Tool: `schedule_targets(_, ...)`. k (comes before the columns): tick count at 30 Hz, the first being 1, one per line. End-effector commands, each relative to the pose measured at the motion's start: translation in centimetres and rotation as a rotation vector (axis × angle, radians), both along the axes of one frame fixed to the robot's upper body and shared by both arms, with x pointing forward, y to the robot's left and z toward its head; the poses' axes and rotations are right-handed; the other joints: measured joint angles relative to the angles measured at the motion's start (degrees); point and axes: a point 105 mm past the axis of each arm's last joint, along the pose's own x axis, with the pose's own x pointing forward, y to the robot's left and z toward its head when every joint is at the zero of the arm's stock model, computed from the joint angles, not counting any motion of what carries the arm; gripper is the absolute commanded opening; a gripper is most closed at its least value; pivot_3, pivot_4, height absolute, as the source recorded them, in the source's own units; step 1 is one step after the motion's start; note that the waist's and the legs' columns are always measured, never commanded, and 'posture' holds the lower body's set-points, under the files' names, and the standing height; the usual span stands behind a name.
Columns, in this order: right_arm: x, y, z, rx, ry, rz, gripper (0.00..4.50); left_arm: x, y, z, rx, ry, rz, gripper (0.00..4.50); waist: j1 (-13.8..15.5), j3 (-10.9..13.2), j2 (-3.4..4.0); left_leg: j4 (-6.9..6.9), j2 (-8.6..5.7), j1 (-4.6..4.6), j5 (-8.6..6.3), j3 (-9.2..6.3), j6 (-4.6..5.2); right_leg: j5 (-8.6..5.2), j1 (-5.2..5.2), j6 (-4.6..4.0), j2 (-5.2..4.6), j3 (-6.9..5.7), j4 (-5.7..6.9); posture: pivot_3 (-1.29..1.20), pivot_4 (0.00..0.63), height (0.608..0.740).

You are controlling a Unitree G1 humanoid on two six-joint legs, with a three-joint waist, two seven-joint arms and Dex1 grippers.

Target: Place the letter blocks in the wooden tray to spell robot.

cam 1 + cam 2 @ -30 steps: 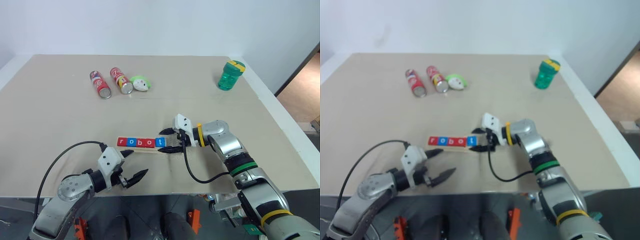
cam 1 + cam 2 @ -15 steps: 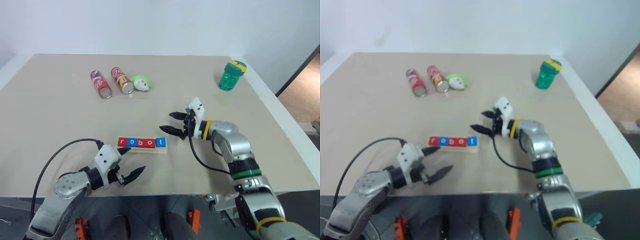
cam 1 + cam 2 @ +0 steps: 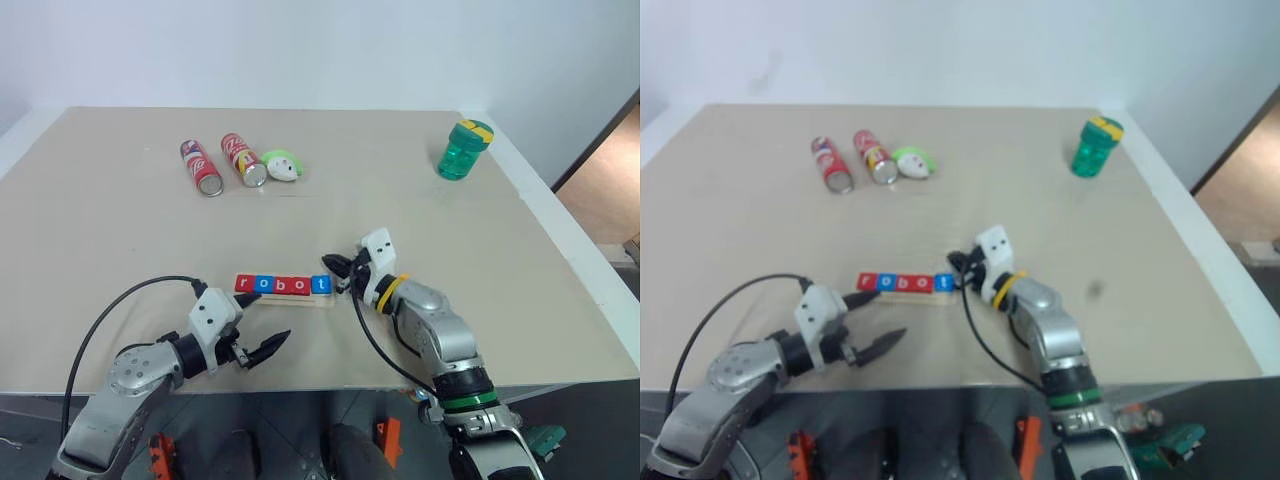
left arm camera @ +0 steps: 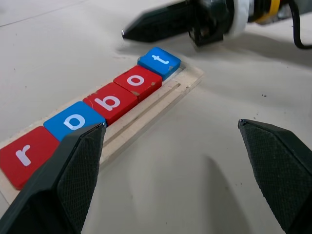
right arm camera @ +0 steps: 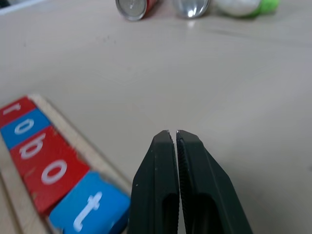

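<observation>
Two grippers flank the work: my left gripper [image 3: 262, 335], jaws spread wide, hovers nearest me, just short of the wooden tray [image 4: 168, 95]. My right gripper [image 3: 337, 268], pinched shut on nothing, points at the tray's right end beside the blue "t". Five glossy square letter blocks [image 3: 282, 285] sit in the pale strip, spelling robot, long axis left to right.

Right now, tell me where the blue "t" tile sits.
In the left eye view, the blue "t" tile ends the pale wooden tray, beside the shut right gripper.
</observation>
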Motion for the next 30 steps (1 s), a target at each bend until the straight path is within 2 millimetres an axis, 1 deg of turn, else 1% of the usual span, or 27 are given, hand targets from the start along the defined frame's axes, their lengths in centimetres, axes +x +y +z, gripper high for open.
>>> schedule_targets(1,-0.6,0.3,1.5,-0.013,-0.071,0.026,0.07,0.1,-0.1,1.1,-0.018,-0.036,-0.003,4.50,0.0,0.0,0.00,0.00,0.00,0.00,0.00,0.01,0.00,0.00,0.00,0.01,0.00,0.01,0.00,0.00,0.150,0.740)
schedule_targets(9,-1.9,0.8,1.2,-0.040,-0.082,0.074,0.07,-0.1,-0.3,0.8,-0.013,-0.031,-0.010,4.50,0.0,0.0,0.00,0.00,0.04,0.01,0.00,-0.02,0.00,0.01,0.00,-0.01,0.04,-0.02,0.00,0.00,0.150,0.740)
schedule_targets(15,-2.4,0.8,0.9,-0.044,-0.078,0.079,0.07,-0.2,-0.2,0.6,-0.008,-0.027,-0.012,4.50,0.0,0.0,-0.01,0.00,0.03,0.01,0.00,-0.01,0.00,-0.01,0.00,-0.01,0.03,-0.02,0.00,0.00,0.150,0.740)
schedule_targets(18,-2.0,0.3,1.0,-0.056,-0.092,0.054,0.07,0.0,0.0,0.5,-0.003,-0.035,-0.001,4.50,0.0,0.0,-0.01,0.00,0.03,0.01,0.00,-0.02,0.00,0.00,0.00,-0.01,0.03,-0.02,0.00,0.00,0.150,0.740)
schedule_targets(22,-0.7,-1.3,1.8,-0.073,-0.116,0.017,0.07,1.5,1.6,1.2,0.003,-0.069,0.063,4.50,0.0,0.0,-0.01,0.01,0.01,0.01,0.00,-0.01,0.00,0.00,0.00,-0.01,0.01,-0.02,0.00,0.00,0.150,0.740)
schedule_targets(25,0.9,-3.5,3.3,-0.058,-0.121,-0.014,0.88,2.8,4.0,1.8,0.023,-0.084,0.121,4.50,0.0,0.0,-0.01,0.06,0.02,0.01,0.02,0.01,0.04,0.08,0.00,-0.03,0.02,-0.04,0.00,0.00,0.150,0.740)
schedule_targets(27,1.7,-5.1,4.8,-0.063,-0.128,0.011,1.59,4.0,6.9,2.3,0.033,-0.086,0.196,4.50,0.0,0.0,0.00,0.07,0.01,0.02,0.04,0.03,0.06,0.10,0.01,-0.04,0.02,-0.03,0.00,0.00,0.150,0.740)
schedule_targets(28,1.9,-5.8,5.3,-0.063,-0.123,0.040,1.88,4.5,8.4,2.6,0.037,-0.085,0.235,4.50,0.0,0.0,0.01,0.07,0.02,0.04,0.04,0.06,0.06,0.11,0.00,-0.05,0.02,-0.03,0.00,0.00,0.150,0.740)
schedule_targets(30,1.9,-7.2,6.0,-0.082,-0.114,0.091,2.62,5.3,11.0,3.2,0.056,-0.091,0.300,4.50,0.0,0.0,0.00,0.07,0.02,0.03,0.06,0.06,0.09,0.11,-0.02,-0.05,0.03,-0.07,0.00,0.00,0.150,0.740)
